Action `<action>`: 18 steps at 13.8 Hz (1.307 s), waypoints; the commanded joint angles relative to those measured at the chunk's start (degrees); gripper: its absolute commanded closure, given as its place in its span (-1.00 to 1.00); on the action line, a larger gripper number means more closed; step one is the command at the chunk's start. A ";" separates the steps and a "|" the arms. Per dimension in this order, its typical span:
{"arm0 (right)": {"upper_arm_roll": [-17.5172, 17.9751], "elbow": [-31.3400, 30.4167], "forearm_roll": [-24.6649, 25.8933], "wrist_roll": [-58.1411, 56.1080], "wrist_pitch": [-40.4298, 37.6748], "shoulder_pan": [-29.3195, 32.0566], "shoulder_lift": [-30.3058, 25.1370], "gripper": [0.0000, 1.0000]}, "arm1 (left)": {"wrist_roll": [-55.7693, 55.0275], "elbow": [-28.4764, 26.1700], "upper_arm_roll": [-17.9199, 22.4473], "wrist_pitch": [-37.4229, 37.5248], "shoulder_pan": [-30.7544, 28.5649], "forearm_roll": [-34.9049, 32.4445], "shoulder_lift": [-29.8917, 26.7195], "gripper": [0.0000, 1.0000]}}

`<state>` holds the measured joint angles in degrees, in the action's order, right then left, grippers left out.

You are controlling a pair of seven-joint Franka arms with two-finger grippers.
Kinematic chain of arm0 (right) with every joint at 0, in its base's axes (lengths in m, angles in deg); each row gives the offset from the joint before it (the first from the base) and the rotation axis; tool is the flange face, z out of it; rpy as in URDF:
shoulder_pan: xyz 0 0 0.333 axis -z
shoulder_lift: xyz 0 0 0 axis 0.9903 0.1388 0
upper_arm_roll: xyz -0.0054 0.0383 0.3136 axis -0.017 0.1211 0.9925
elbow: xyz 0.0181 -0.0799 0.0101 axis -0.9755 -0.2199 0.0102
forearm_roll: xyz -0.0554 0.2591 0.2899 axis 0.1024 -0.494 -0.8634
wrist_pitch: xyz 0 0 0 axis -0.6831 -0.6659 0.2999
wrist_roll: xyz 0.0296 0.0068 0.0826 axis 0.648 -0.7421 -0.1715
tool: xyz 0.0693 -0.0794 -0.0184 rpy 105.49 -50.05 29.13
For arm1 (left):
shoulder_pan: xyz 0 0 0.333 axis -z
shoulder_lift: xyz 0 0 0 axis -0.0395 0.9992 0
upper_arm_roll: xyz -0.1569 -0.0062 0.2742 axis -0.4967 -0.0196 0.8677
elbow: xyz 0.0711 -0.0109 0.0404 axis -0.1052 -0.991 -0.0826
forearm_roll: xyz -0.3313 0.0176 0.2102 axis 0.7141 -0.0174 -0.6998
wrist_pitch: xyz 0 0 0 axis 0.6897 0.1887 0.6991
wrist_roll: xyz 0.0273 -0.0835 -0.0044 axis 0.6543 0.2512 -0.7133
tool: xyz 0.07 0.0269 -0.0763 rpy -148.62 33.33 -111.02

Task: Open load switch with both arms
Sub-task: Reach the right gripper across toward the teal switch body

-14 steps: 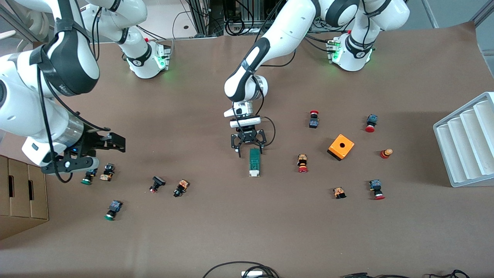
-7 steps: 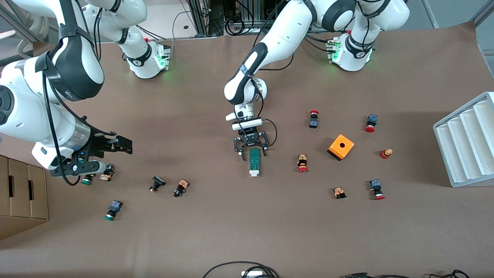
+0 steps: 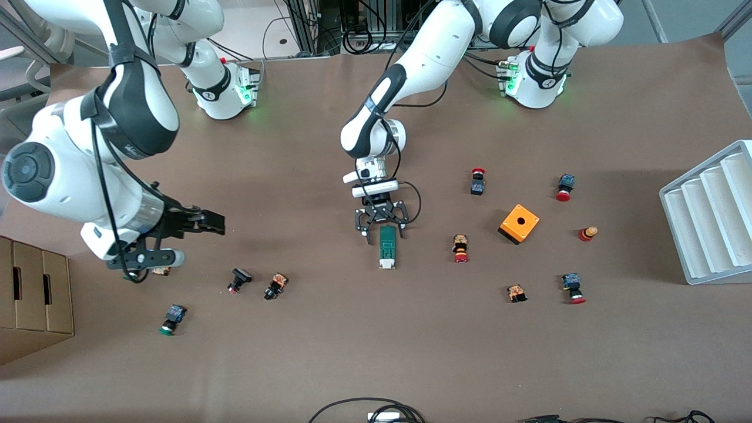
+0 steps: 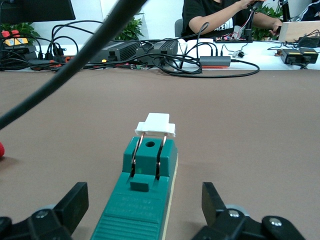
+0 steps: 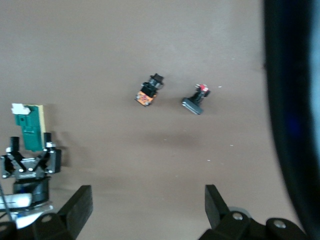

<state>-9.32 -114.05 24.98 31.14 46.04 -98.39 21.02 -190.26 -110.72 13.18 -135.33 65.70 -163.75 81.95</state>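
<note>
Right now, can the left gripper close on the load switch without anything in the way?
Probably yes. The left gripper sits open at the load switch, one finger on each side of its end away from the white tab, nothing between them. The right gripper is open too, off toward its own end.

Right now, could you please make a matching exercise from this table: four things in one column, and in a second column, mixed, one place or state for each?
Column one
1. load switch
2. left gripper
3. right gripper
4. orange box

Column two
A. open, in the air toward the right arm's end of the table
B. lies flat on the table, its white tab nearest the front camera
C. stands toward the left arm's end, a round hole in its top
D. open, fingers on either side of the switch's end

Pairs: 1-B, 2-D, 3-A, 4-C
</note>
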 commanded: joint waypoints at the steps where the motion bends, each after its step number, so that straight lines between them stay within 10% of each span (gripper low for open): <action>1: 1.82 1.99 -1.43 2.34 2.48 -0.16 2.70 -1.00 | -3.00 0.83 -0.18 1.01 1.07 -1.18 0.58 -1.00; 12: 2.88 11.12 -1.43 2.69 8.90 -9.02 14.64 -1.00 | -9.78 0.66 -0.18 2.77 2.04 -1.62 2.77 -1.00; 18: 2.71 17.72 -1.17 30.25 10.58 -13.77 21.07 -0.99 | -9.88 0.22 -0.18 2.77 1.78 -3.11 2.61 -1.00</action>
<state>-6.16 -100.92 24.70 53.90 57.18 -111.03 39.08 -199.08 -110.89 12.93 -133.15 67.50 -165.77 84.35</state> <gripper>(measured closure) 0.000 0.000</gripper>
